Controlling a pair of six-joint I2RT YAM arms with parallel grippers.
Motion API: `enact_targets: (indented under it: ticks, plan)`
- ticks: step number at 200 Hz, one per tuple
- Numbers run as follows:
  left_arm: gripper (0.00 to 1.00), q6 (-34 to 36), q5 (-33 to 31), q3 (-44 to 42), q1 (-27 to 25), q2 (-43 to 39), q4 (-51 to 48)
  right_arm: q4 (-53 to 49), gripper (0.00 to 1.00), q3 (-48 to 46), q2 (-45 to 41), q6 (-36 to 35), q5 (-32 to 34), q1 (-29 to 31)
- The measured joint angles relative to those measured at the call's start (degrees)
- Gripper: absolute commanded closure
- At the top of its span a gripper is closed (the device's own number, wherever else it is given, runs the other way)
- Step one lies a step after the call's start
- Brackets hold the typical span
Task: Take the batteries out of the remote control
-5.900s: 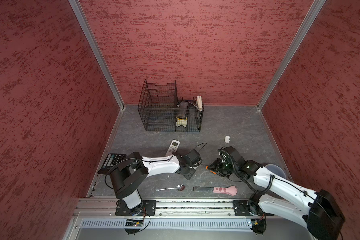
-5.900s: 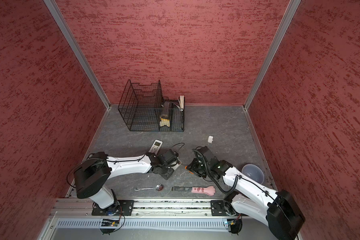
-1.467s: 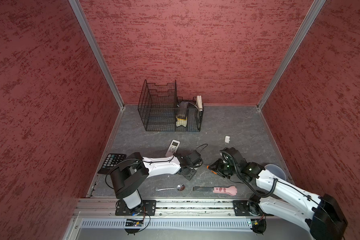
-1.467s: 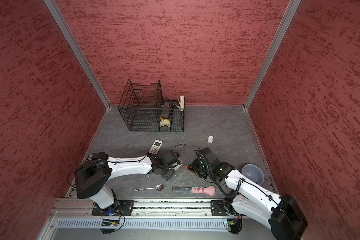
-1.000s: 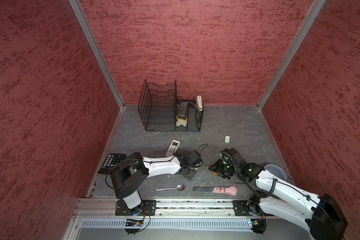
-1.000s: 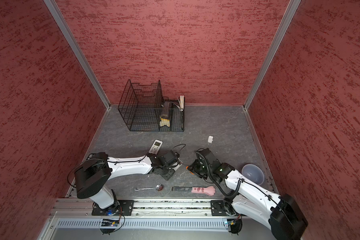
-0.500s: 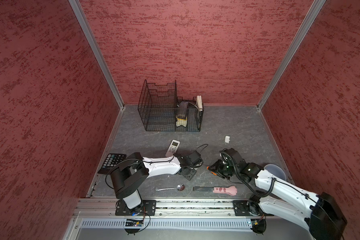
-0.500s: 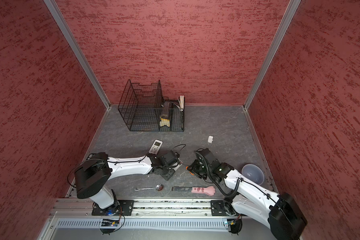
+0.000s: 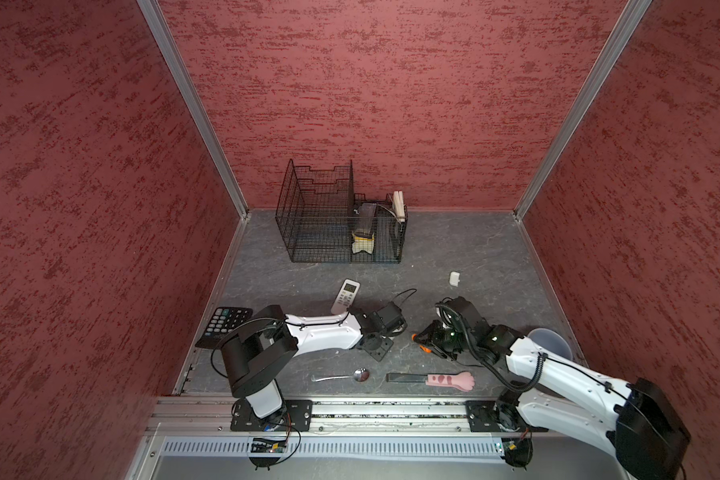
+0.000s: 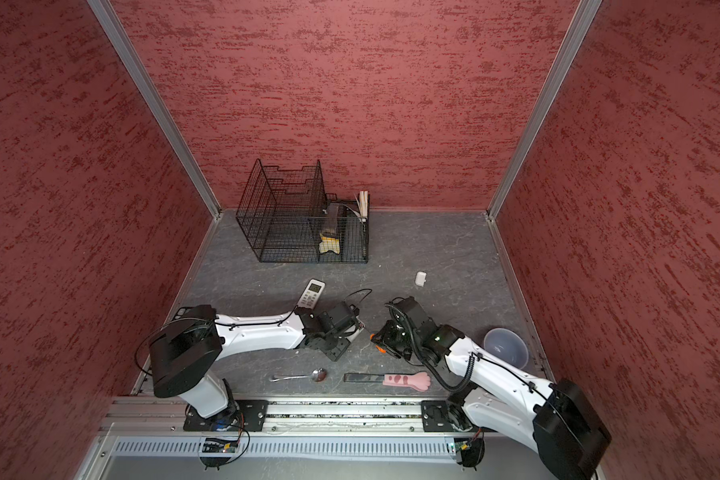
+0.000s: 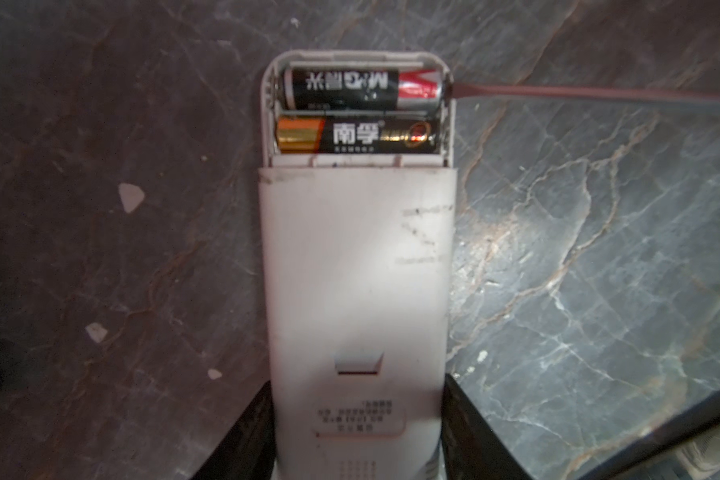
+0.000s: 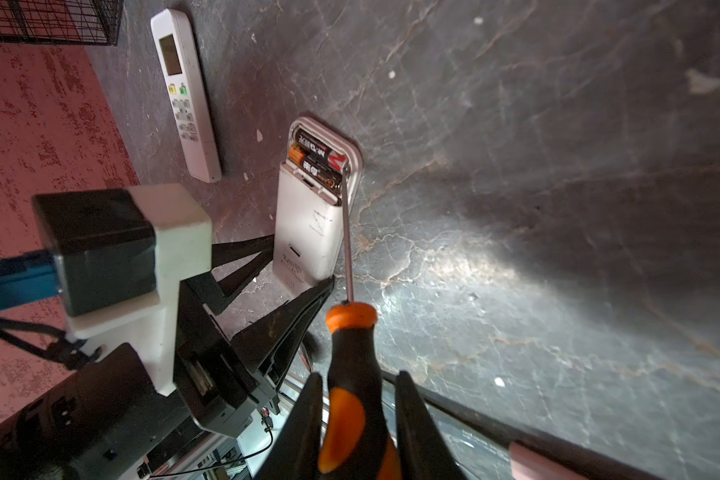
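Batteries (image 11: 358,135) lie crosswise in the remote (image 11: 356,270), seemingly opposed.

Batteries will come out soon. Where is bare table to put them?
Bare: back right, between the wire basket, the white block and the right wall. Crowded: front middle, around the open remote, the spoon and the pink paw tool.

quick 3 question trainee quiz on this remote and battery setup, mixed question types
1. True or false: two batteries lie in the compartment of the open remote.
2. The right tool grips: A) a pen B) the screwdriver C) a fork
3. Which tool holds the open remote?
Key: 1 true; 2 B; 3 the left tool.
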Motion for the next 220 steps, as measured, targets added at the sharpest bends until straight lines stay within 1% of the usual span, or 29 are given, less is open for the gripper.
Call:
enact_targets:
  ticks: [220]
  plan:
    - [0.49, -0.7, -0.4, 0.2, -0.3, 0.2, -0.1, 2.2, 1.00, 0.5, 1.5, -0.1, -2.4, -0.2]
